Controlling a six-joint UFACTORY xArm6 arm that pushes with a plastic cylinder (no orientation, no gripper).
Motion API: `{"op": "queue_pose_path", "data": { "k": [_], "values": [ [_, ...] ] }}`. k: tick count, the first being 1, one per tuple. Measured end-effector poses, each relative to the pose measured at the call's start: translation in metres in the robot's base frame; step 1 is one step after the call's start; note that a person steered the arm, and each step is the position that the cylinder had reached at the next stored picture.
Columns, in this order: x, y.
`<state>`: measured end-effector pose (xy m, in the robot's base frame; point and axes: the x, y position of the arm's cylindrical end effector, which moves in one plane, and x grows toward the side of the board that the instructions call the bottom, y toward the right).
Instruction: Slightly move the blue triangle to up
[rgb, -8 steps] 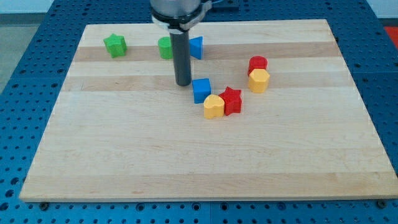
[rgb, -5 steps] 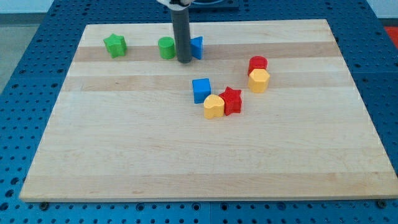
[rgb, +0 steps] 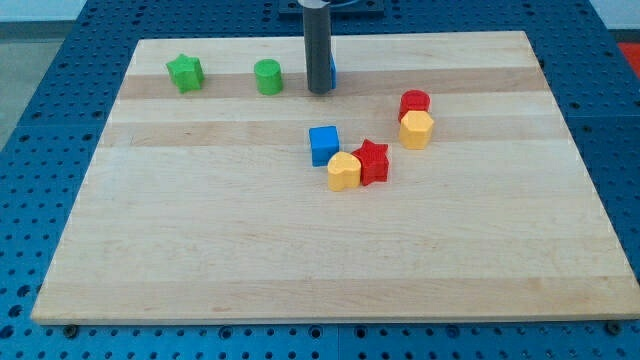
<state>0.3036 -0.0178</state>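
My tip (rgb: 319, 91) sits right in front of the blue triangle (rgb: 332, 70), touching it by the look. No jaws here, just a rod. Count: two blue, two green, two red, two yellow.

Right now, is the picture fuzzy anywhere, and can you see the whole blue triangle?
In the camera view the picture is sharp and evenly lit, with only soft shadows and no glare. The blue triangle is mostly hidden behind my rod, so just a sliver shows at its right edge. My tip sits right in front of it. The green cylinder and blue cube show clearly.
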Motion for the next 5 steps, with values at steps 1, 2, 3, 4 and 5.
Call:
{"op": "queue_pose_path", "data": {
  "k": [1, 2, 3, 4, 5],
  "values": [
    [0.0, 0.002],
    [0.0, 0.0022],
    [0.0, 0.0021],
    [0.0004, 0.0021],
    [0.0036, 0.0021]
  ]
}}
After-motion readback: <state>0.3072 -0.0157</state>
